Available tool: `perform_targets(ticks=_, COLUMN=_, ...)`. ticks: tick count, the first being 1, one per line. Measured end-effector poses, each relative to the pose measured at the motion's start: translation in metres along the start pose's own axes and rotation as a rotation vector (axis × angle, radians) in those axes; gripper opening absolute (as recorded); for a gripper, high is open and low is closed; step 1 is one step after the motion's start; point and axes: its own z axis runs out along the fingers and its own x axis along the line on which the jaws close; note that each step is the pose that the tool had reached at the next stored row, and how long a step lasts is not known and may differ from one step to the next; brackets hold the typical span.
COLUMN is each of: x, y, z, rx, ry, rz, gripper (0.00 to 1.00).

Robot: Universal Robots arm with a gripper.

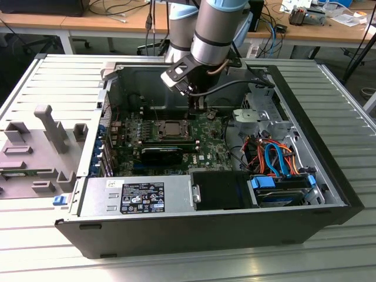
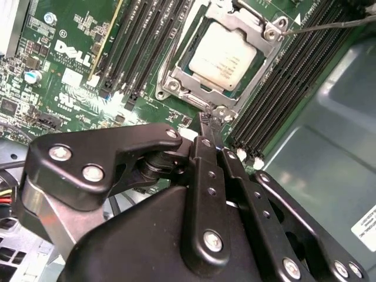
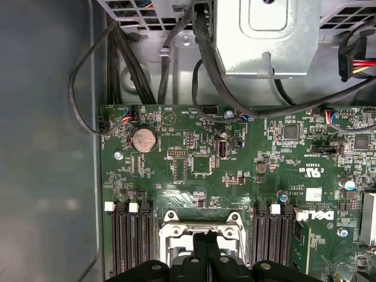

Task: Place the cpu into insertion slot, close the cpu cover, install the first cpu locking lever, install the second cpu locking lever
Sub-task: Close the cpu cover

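One cpu [image 2: 223,56], one cover [image 2: 249,22], seemingly down.

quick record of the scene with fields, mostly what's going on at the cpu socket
setting: open computer case, board facing up
cpu: seated in the socket
cover: lying flat around the cpu's edges
lever: thin rod running from a cover corner across the memory slots
gripper: tip at one edge of the cover
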Motion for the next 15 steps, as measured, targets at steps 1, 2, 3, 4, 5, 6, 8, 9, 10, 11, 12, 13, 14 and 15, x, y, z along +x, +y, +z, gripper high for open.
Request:
perform_targets(ticks=1, x=0.0, y=0.0, z=0.0003, rx=0.0005, ry=-0.0023, rz=-0.02, gripper=0.11)
perform_targets(ticks=2, x=0.0, y=0.0, z=0.0004, rx=0.001, ry=-0.0041, rz=-0.034, gripper=0.11)
perform_targets(ticks=3, x=0.0, y=0.0, z=0.0008, rx=0.0017, ry=-0.0065, rz=-0.055, gripper=0.11)
perform_targets(ticks=4, x=-0.0001, y=0.0001, z=0.002, rx=0.003, ry=-0.0109, rz=-0.092, gripper=0.11)
perform_targets(ticks=5, x=-0.0001, y=-0.0014, z=0.0035, rx=0.0032, ry=-0.0115, rz=-0.102, gripper=0.11)
perform_targets(ticks=6, x=0.0, y=-0.0062, z=0.005, rx=0.002, ry=-0.0116, rz=-0.102, gripper=0.11)
perform_targets(ticks=8, x=0.0003, y=-0.0206, z=0.0088, rx=-0.0024, ry=-0.0119, rz=-0.102, gripper=0.11)
perform_targets(ticks=9, x=0.0004, y=-0.0269, z=0.0112, rx=-0.0046, ry=-0.0121, rz=-0.103, gripper=0.11)
perform_targets(ticks=10, x=0.0004, y=-0.0321, z=0.0142, rx=-0.0061, ry=-0.0122, rz=-0.102, gripper=0.11)
perform_targets(ticks=11, x=0.0003, y=-0.0348, z=0.0159, rx=-0.0067, ry=-0.0122, rz=-0.103, gripper=0.11)
perform_targets(ticks=12, x=0.0003, y=-0.0376, z=0.0174, rx=-0.0072, ry=-0.0123, rz=-0.103, gripper=0.11)
perform_targets(ticks=13, x=0.0003, y=-0.041, z=0.0189, rx=-0.0078, ry=-0.0123, rz=-0.102, gripper=0.11)
perform_targets(ticks=14, x=0.0003, y=-0.0431, z=0.0198, rx=-0.0081, ry=-0.0124, rz=-0.102, gripper=0.11)
perform_targets(ticks=15, x=0.0003, y=-0.0438, z=0.0201, rx=-0.0082, ry=-0.0126, rz=-0.102, gripper=0.11)
